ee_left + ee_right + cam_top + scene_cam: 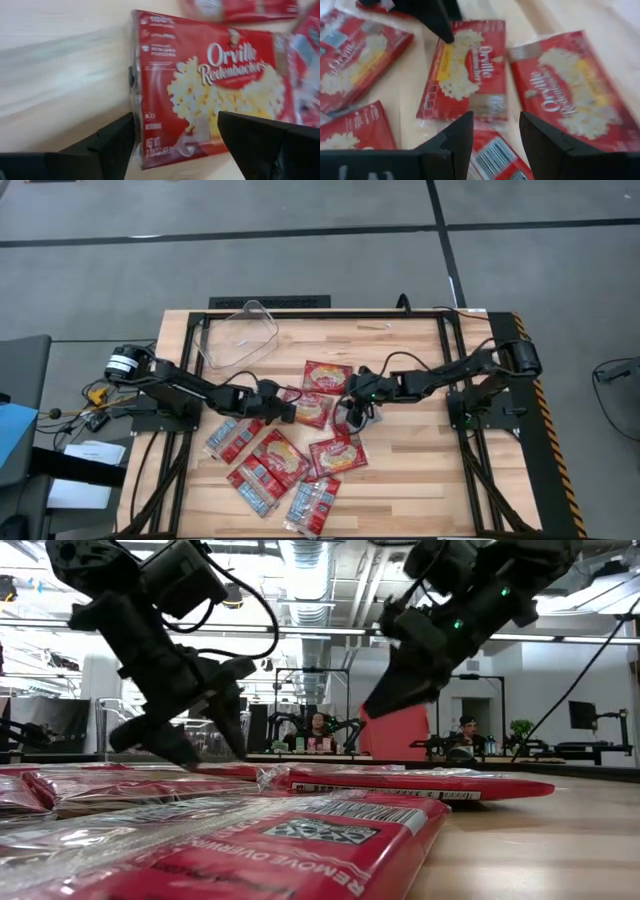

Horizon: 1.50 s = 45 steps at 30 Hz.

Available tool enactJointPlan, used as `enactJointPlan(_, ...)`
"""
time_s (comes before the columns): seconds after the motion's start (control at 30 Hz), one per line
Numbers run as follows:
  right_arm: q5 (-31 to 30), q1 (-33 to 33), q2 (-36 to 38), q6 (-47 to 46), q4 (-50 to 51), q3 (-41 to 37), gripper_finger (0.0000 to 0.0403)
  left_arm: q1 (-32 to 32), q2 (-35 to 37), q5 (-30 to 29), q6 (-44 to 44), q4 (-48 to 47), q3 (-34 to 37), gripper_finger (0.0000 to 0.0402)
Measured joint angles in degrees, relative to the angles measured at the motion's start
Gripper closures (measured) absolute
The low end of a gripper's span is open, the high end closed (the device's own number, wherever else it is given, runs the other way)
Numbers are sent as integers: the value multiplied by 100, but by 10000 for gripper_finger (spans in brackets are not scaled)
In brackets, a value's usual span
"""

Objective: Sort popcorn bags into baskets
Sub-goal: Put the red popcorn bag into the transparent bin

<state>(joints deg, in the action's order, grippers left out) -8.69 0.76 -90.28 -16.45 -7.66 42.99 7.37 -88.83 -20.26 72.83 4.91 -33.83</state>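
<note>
I see my left gripper (288, 409) open-jawed, empty, straddling the near short edge of a popcorn bag (312, 410) on the tabletop; the bag's long axis runs toward 3 o'clock. My right gripper (352, 418), jaws open and empty, hovers beside it. Only the high view shows the bin (238, 334), at 11 o'clock.

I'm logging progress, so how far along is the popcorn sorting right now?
Nothing looks sorted yet: the clear bin shows no packets inside. In hand: the left gripper and right gripper, both open, are empty, the left straddling one end of one popcorn bag and the right hovering beside it. Left: that bag and the other red packets on the table, roughly nine in all.
</note>
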Motion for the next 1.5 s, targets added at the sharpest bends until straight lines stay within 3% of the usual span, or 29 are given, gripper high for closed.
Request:
enactJointPlan(0.23, 451, -79, -691, 290, -706, 22, 233, -221, -167, 674, -144, 619, -2, 129)
enactJointPlan(0.53, 630, -81, -1565, 195, -636, 308, 255, -236, -245, 552, -22, 1007, 14, 130)
enactJointPlan(0.93, 774, -161, -1704, 757, -459, 727, 272, -236, -255, 497, -5, 1229, 18, 137)
enactJointPlan(1.1, 770, -177, -1704, 750, -413, 740, 276, -236, -255, 480, 86, 1243, 12, 208)
enactJointPlan(1.33, 743, -177, -1357, 747, -298, 748, 282, -231, -239, 404, 127, 1219, -15, 377)
enactJointPlan(1.5, 742, -269, -473, 794, 243, 762, 285, -234, -189, 590, 625, 1460, -15, 388)
